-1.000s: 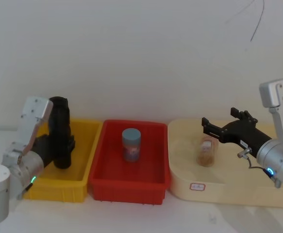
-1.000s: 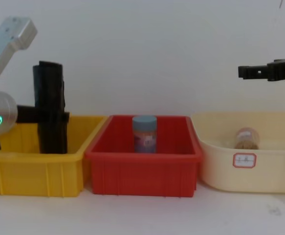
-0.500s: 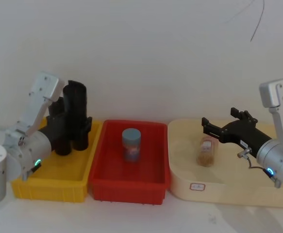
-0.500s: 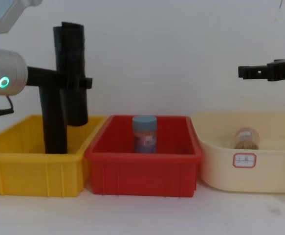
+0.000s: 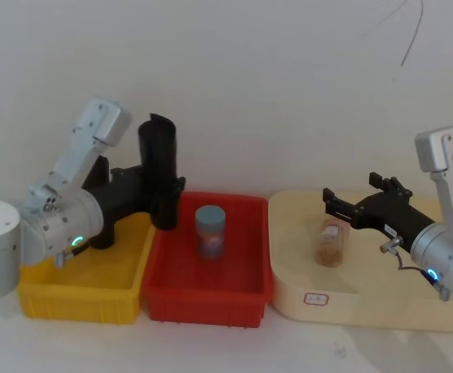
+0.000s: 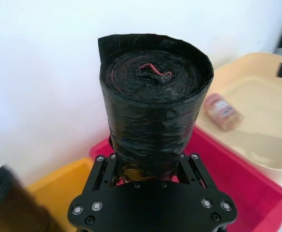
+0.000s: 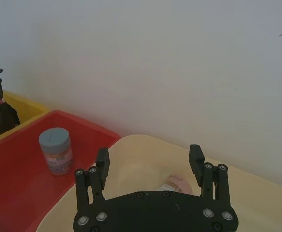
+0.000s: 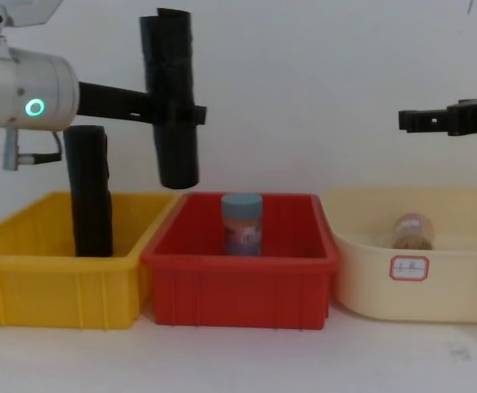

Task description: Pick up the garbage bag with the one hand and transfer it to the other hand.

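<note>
The left gripper (image 8: 177, 115), on the green-ringed wrist, is clamped on the garbage bag (image 8: 170, 97) slightly below mid-height. The roll hangs upright in the air above the junction of the yellow bin (image 8: 56, 288) and the red bin (image 8: 238, 288), with its lower end clear of both rims. A second black roll (image 8: 89, 192) stands in the yellow bin and is not involved. The right gripper (image 7: 149, 155) hovers above the cream tub (image 8: 447, 286), well apart from the roll, with its fingers spread and nothing between them. In the chest view it sits at about the height of the left clamp. The roll's long axis is vertical and lies to the robot's left of the right gripper, so in my judgement the free length above or below the clamp is what a level approach could take. The tub's white red-bordered label (image 8: 408, 268) carries writing too small to read, and the print on the blue-lidded jar (image 8: 242, 223) is likewise illegible.
</note>
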